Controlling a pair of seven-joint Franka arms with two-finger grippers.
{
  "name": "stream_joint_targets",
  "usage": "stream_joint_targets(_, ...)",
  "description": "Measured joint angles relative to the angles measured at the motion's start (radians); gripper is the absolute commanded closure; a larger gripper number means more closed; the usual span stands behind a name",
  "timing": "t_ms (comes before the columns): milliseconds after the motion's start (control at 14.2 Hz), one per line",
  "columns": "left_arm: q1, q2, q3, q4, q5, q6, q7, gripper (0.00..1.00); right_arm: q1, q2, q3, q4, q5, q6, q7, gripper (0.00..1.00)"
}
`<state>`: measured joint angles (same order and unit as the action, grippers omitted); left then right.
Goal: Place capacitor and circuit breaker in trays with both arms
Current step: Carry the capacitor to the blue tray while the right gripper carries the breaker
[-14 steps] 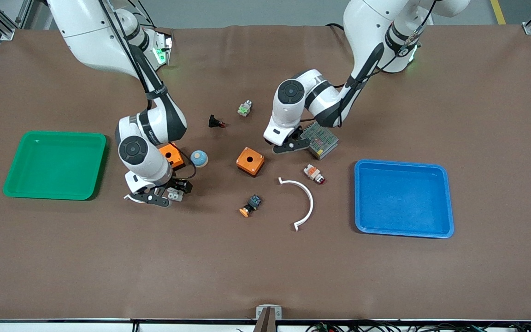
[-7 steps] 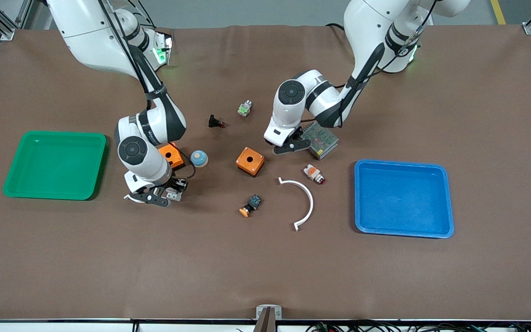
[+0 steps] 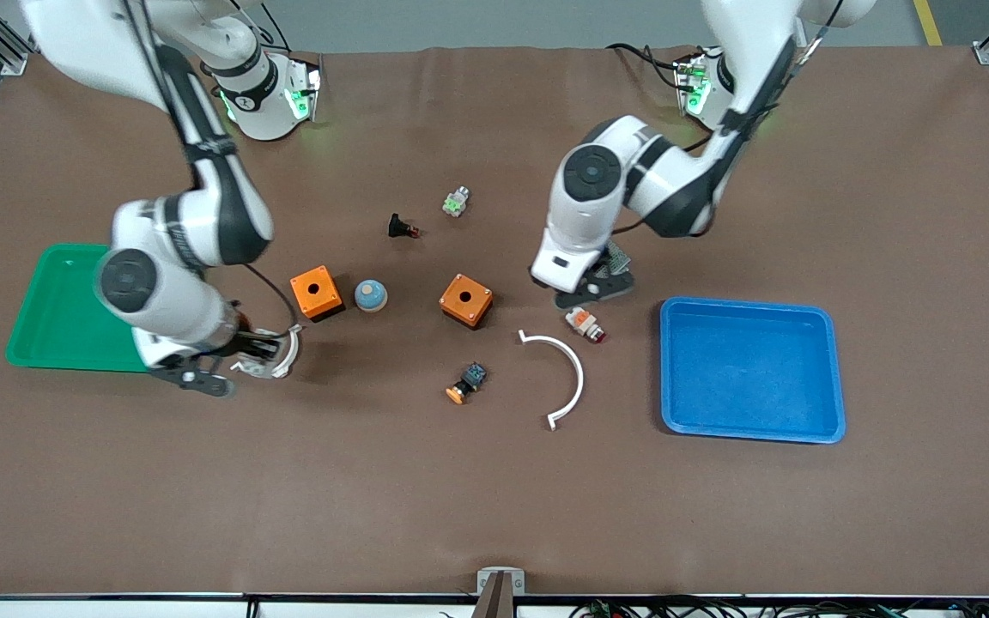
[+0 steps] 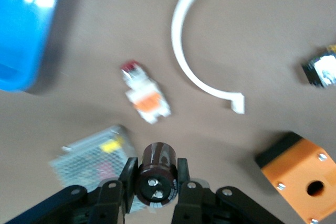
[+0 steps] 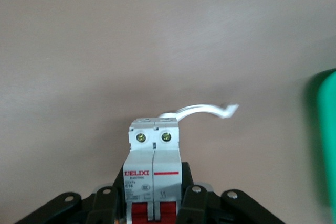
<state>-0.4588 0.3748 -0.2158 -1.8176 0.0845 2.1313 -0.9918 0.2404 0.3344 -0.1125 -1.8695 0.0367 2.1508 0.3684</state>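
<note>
Aloft, both grippers grip capacitor, circuit breaker.

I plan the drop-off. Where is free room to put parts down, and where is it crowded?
Free: the green tray, the blue tray, and the bare mat nearer the camera than the white arc. Crowded: the middle, around the orange boxes.
</note>
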Motion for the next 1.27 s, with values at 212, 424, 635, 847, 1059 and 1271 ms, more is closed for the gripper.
stream_joint_targets(212, 0.126, -0.032, 0.002, 0.042, -0.001, -0.121, 0.199, 0.78, -0.155, -0.068, -0.005, -0.042, 0.0, -0.04, -0.237, 1.0)
stream_joint_targets(424, 0.279, -0.037, 0.004, 0.043, -0.001, -0.157, 0.426, 0.78, -0.303, -0.107, -0.008, -0.125, 0.0, -0.021, -0.434, 1.0)
stream_joint_targets(635, 0.424, -0.034, 0.006, 0.04, -0.002, -0.17, 0.63, 0.78, -0.409, -0.127, -0.009, -0.233, -0.008, 0.102, -0.607, 1.0)
stream_joint_targets(847, 0.514, 0.004, 0.007, 0.034, -0.002, -0.151, 0.743, 0.77, -0.511, -0.127, -0.009, -0.339, -0.016, 0.249, -0.745, 1.0)
stream_joint_targets(1059, 0.53, 0.074, 0.007, 0.03, -0.002, -0.049, 0.764, 0.77, -0.576, -0.122, -0.009, -0.373, -0.02, 0.283, -0.799, 1.0)
stream_joint_targets(1271, 0.529, 0.144, 0.005, 0.028, 0.0, 0.033, 0.764, 0.77, -0.593, -0.109, -0.008, -0.378, -0.02, 0.284, -0.806, 1.0)
